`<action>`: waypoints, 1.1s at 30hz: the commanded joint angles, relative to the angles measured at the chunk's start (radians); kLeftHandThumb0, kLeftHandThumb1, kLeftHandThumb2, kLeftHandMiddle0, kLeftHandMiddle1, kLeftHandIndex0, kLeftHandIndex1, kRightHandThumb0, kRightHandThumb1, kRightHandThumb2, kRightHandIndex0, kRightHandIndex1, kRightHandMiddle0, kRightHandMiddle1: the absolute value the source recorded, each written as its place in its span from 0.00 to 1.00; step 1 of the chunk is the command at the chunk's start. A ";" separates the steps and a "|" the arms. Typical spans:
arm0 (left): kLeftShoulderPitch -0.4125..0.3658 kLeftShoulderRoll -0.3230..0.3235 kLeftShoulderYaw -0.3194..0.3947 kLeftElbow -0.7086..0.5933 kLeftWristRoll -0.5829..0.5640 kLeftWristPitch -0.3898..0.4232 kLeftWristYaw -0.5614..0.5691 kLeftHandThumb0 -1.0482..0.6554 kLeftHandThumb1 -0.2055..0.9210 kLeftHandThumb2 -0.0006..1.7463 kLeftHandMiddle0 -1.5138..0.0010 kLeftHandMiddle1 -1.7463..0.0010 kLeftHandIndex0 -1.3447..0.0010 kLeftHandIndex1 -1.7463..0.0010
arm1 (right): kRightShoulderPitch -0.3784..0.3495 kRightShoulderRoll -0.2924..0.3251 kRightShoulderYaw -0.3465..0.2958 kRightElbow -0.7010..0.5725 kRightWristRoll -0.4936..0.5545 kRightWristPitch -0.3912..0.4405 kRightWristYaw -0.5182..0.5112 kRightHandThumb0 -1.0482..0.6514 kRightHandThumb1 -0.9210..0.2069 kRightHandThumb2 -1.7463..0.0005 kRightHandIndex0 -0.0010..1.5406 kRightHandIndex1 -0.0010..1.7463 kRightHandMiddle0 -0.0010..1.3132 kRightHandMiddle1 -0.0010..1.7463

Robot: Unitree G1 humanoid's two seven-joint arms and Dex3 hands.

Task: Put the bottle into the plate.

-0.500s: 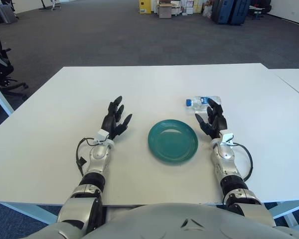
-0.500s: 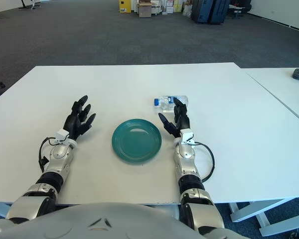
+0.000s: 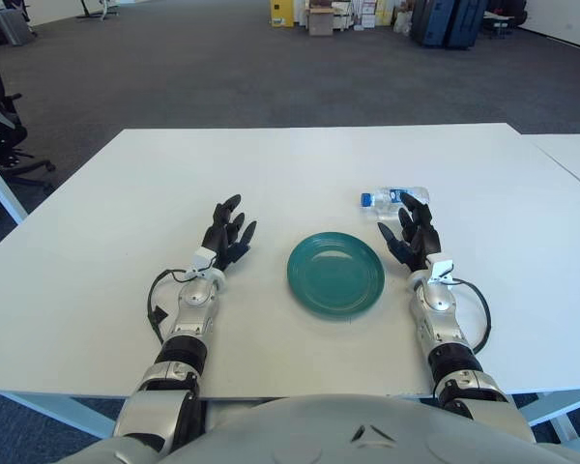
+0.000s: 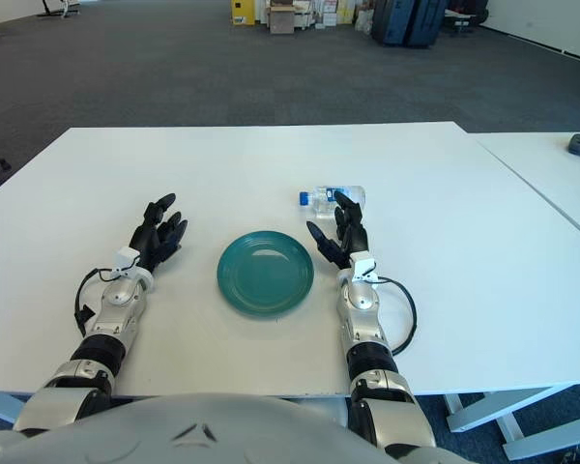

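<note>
Left eye view — bottle (image 3: 396, 199) beyond right hand (image 3: 412, 235)

Grey carpet (image 3: 222, 68), white table (image 3: 271, 164)

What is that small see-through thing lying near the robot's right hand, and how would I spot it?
Start at the round teal plate in the middle of the white table. Just beyond it on the robot's right side, past the fingertips of the open right robot hand, a small clear plastic bottle lies on its side. Its blue cap, pointing towards the robot's left, and see-through body set it apart.
</note>
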 commanded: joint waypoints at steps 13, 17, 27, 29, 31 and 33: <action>0.040 -0.003 -0.010 -0.003 0.012 0.106 0.015 0.19 1.00 0.24 0.72 0.94 1.00 0.58 | 0.053 0.009 -0.006 0.006 0.032 0.051 0.028 0.22 0.16 0.86 0.14 0.01 0.00 0.35; 0.040 -0.006 -0.010 -0.005 0.012 0.109 0.020 0.19 1.00 0.24 0.72 0.94 1.00 0.57 | 0.059 0.010 -0.007 -0.015 0.033 0.049 0.023 0.23 0.22 0.78 0.15 0.01 0.00 0.36; 0.025 -0.009 -0.003 0.020 0.000 0.101 0.010 0.18 1.00 0.26 0.73 0.94 1.00 0.56 | 0.036 -0.051 -0.005 -0.338 -0.056 0.096 -0.044 0.32 0.34 0.61 0.26 0.04 0.00 0.48; 0.022 -0.009 -0.004 0.025 -0.001 0.095 0.009 0.18 1.00 0.27 0.73 0.94 1.00 0.56 | -0.022 -0.102 -0.012 -0.292 -0.095 0.070 -0.058 0.32 0.34 0.60 0.27 0.04 0.00 0.48; 0.018 -0.011 -0.004 0.031 -0.001 0.090 0.008 0.18 1.00 0.27 0.73 0.94 1.00 0.56 | -0.114 -0.165 -0.010 -0.198 -0.149 0.034 -0.083 0.31 0.32 0.61 0.27 0.04 0.00 0.47; 0.016 -0.013 -0.004 0.037 0.000 0.085 0.009 0.18 1.00 0.27 0.73 0.94 1.00 0.57 | -0.203 -0.219 0.011 -0.107 -0.216 0.008 -0.120 0.28 0.27 0.64 0.28 0.04 0.00 0.45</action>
